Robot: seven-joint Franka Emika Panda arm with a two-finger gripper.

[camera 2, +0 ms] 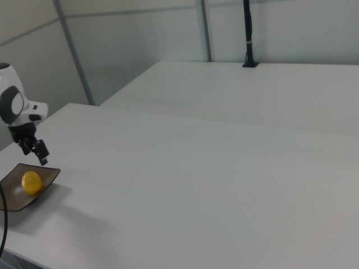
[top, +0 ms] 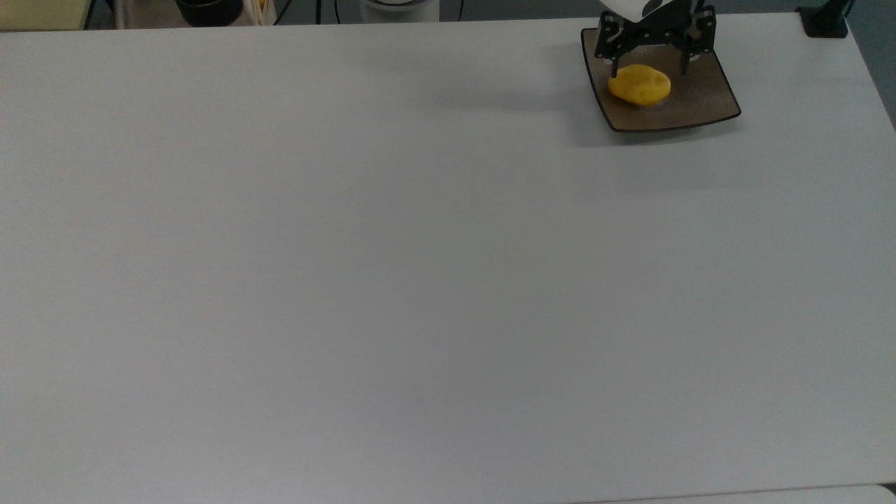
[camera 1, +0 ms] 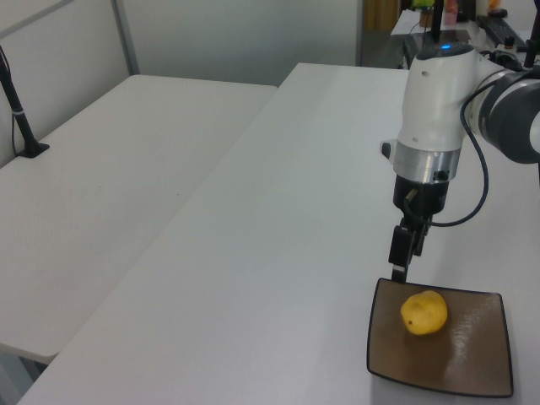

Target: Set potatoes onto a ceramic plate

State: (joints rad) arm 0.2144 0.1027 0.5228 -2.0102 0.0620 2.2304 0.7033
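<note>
Potato on the plate, gripper empty above it

Potato (top: pixel 639 85), yellow and oval, lies free on the brown square plate (top: pixel 707 98), toward the plate's left half in the top view and resting on its glossy surface. The plate sits on the white table (top: pixel 392 280) close to the far edge and near the far right corner as the top view shows it; in the left view the plate (camera 1: pixel 472 371) is at the near right of the table, with the potato (camera 1: pixel 423 312) near its middle. The gripper (top: pixel 651 66) hangs above the plate's far side, fingers spread wide apart and holding nothing, clear of the potato. No readable writing or labels appear on the plate, potato or arm.
</note>
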